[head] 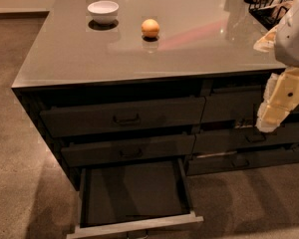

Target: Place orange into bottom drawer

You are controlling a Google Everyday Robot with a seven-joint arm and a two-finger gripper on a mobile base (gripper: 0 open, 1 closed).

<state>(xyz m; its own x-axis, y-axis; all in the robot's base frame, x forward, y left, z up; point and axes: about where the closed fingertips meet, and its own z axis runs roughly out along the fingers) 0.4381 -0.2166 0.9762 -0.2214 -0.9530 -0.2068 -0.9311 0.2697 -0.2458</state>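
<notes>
The orange (150,28) sits on the grey countertop (189,44), to the right of a white bowl (103,11). The bottom drawer (134,190) is pulled open below the left stack, its dark floor bare and its paler front rim toward me. My gripper (275,111) hangs at the right edge of the view, in front of the right-hand drawers and higher than the countertop, well away from the orange and the open drawer.
Two shut dark drawer fronts with bar handles (127,119) are above the open drawer; more drawers are to the right (249,138). A black wire rack (269,4) stands on the far right of the counter. Concrete floor (20,133) surrounds the cabinet.
</notes>
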